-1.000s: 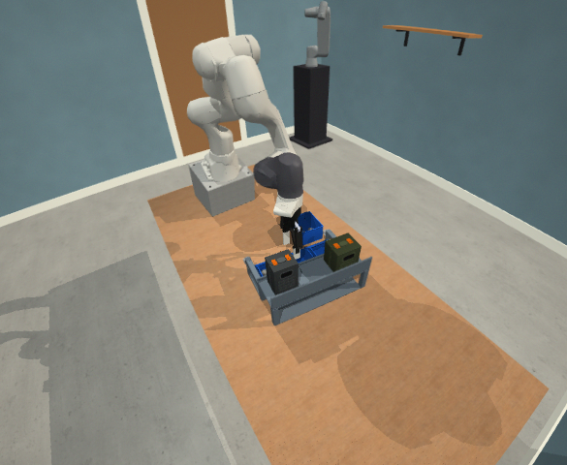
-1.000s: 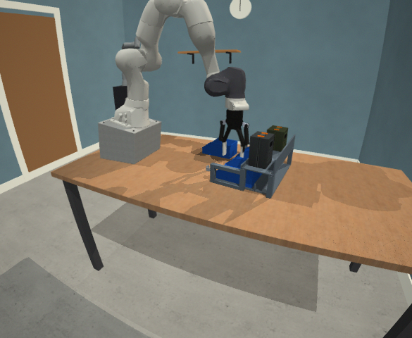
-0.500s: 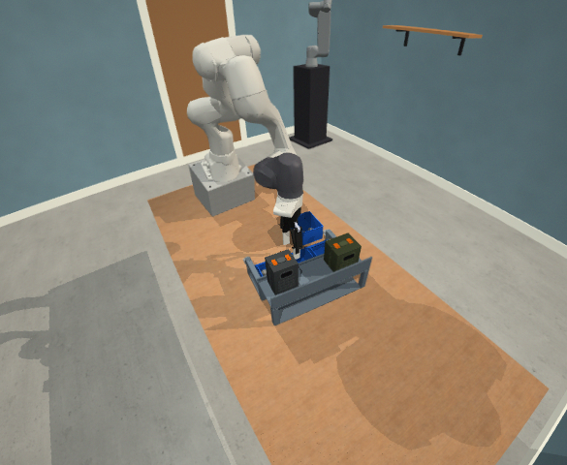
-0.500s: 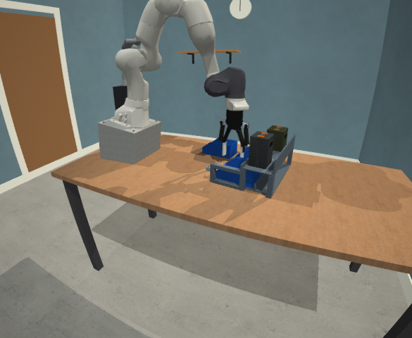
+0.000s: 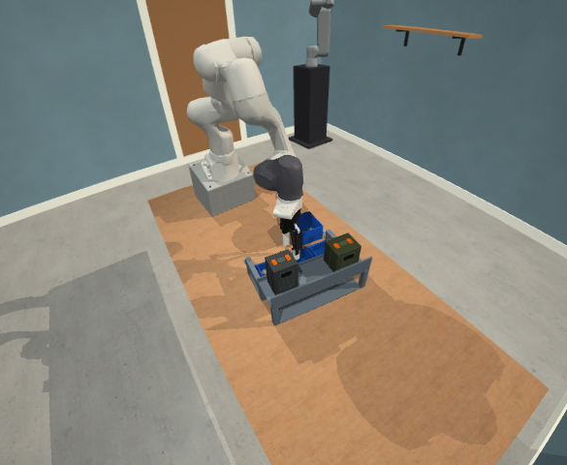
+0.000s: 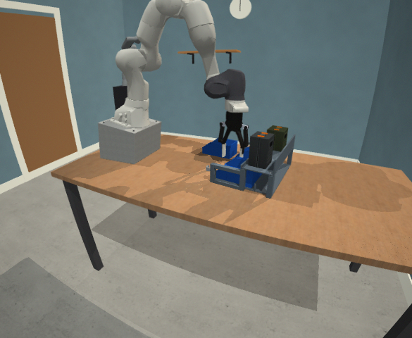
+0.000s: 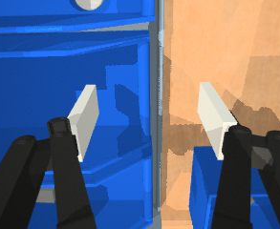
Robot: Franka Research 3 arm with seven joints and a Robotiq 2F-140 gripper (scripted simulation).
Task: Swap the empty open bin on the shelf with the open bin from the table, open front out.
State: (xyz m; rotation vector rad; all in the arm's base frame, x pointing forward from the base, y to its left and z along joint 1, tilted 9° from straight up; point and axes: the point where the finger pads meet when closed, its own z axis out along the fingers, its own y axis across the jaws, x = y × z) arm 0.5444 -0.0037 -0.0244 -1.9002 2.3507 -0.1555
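My gripper (image 5: 292,250) (image 6: 232,154) (image 7: 147,98) points down, partly open, with nothing between its pads. In the wrist view one finger is over the inside of the empty bin (image 7: 39,95), the other over the table beyond the shelf's front lip (image 7: 157,119). The empty bin sits in the shelf's middle place, between two other blue bins (image 7: 58,9) (image 7: 116,210); the first holds a round pale part. The table bin (image 5: 311,234) (image 6: 229,147) (image 7: 200,181) stands in front of the shelf towards one end; small parts show in it. The fingertips' exact height is hard to tell.
A dark grey case (image 5: 281,275) (image 6: 260,149) and a green case (image 5: 342,252) (image 6: 279,139) stand on the shelf's top board (image 5: 313,272), near the gripper. The grey shelf frame (image 5: 323,288) (image 6: 281,160) has raised end rails. The robot base (image 5: 223,192) (image 6: 129,141) stands farther off.
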